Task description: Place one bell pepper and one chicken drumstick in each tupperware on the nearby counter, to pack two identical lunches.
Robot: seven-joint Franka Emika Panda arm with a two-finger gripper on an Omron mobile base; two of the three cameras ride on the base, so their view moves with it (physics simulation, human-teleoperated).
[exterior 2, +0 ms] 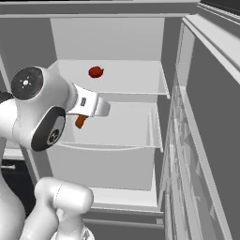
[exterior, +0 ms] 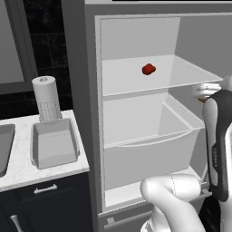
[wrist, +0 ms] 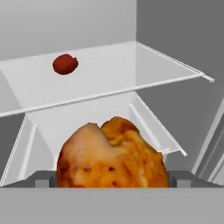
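Note:
A golden-brown chicken drumstick (wrist: 111, 153) fills the gap between my gripper's (wrist: 113, 180) two fingers, and the gripper is shut on it. It hangs in the air in front of the open fridge, with only a small orange part of the drumstick (exterior 2: 80, 121) showing under the hand. A red bell pepper (exterior: 148, 69) lies on the upper fridge shelf (exterior: 181, 72), beyond and above the gripper (exterior: 202, 94). One grey tupperware (exterior: 54, 145) sits empty on the white counter (exterior: 22, 170), left of the fridge.
A paper towel roll (exterior: 45, 97) stands behind the tub. A grey basin edge (exterior: 4, 149) shows at the far left. A pale drawer (exterior: 149, 154) sits below the lower shelf. The open fridge door (exterior 2: 206, 140) runs along the right.

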